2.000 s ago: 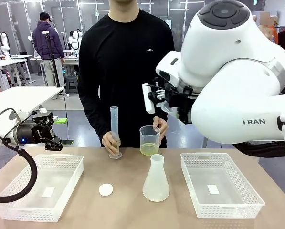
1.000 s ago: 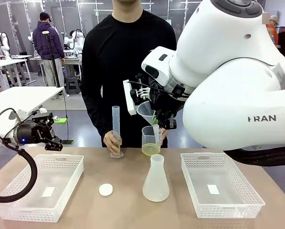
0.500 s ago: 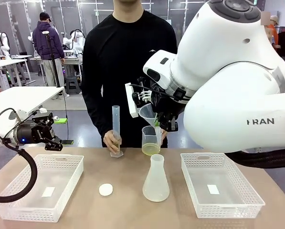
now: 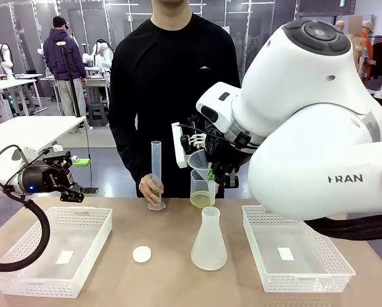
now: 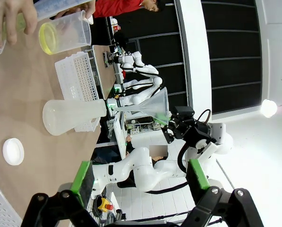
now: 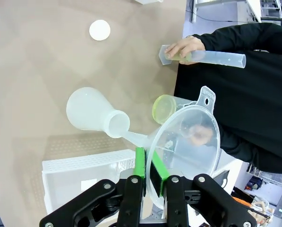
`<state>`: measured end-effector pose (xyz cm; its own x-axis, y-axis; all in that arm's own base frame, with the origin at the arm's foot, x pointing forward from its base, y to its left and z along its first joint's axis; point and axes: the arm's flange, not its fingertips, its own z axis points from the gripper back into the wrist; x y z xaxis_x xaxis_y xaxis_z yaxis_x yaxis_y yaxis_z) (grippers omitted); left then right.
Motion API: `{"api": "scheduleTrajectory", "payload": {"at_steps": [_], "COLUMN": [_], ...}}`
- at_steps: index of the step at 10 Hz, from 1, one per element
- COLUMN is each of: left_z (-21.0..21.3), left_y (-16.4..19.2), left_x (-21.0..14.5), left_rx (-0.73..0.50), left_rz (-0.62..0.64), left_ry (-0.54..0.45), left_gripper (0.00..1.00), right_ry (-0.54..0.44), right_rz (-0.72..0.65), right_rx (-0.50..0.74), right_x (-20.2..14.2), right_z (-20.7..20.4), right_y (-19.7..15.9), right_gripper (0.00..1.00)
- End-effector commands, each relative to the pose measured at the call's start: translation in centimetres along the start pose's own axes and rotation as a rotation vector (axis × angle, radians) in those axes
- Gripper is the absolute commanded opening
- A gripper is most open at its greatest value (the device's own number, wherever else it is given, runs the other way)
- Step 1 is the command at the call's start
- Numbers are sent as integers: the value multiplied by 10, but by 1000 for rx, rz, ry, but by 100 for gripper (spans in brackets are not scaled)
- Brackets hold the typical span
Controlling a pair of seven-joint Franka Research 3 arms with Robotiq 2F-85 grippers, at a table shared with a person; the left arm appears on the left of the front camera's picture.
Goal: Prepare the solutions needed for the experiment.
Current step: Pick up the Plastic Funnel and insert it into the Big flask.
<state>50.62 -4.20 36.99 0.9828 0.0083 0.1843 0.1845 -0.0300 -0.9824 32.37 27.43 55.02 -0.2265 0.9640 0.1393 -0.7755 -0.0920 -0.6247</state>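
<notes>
One pincer, the left pincer (image 5: 140, 170), gapes empty above the counter's far left corner. The right pincer (image 6: 149, 168) pinches a clear plastic funnel (image 6: 185, 137) by its thin rim. It may slip, or its spout may tip the translucent conical flask (image 4: 209, 243). The pale yellow-green solution (image 4: 201, 200) lies shallow in a clear plastic beaker (image 4: 202, 188) at the far edge, just below and beyond that pincer.

From the front, the funnel (image 4: 199, 159) and right gripper (image 4: 210, 167) cover the beaker's (image 4: 201, 195) upper half; the cylinder (image 5: 60, 4) runs off the left wrist view's top edge; its markings are too small to read.
</notes>
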Motion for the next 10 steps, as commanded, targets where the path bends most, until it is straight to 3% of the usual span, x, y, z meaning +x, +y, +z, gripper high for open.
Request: {"api": "scheduleTrajectory", "payload": {"at_steps": [1,10], "left_z": [0,0], "left_y": [-3,-3], "left_x": [0,0], "left_rx": [3,3], "left_rz": [-6,-6], "left_ry": [3,3], "left_gripper": [100,100], "right_ry": [-3,-32], "right_rz": [-46,-130], "right_rx": [-13,6], "right_x": [-3,-12], "right_z": [-13,-56], "right_y": [5,18], "right_gripper": [6,6]}}
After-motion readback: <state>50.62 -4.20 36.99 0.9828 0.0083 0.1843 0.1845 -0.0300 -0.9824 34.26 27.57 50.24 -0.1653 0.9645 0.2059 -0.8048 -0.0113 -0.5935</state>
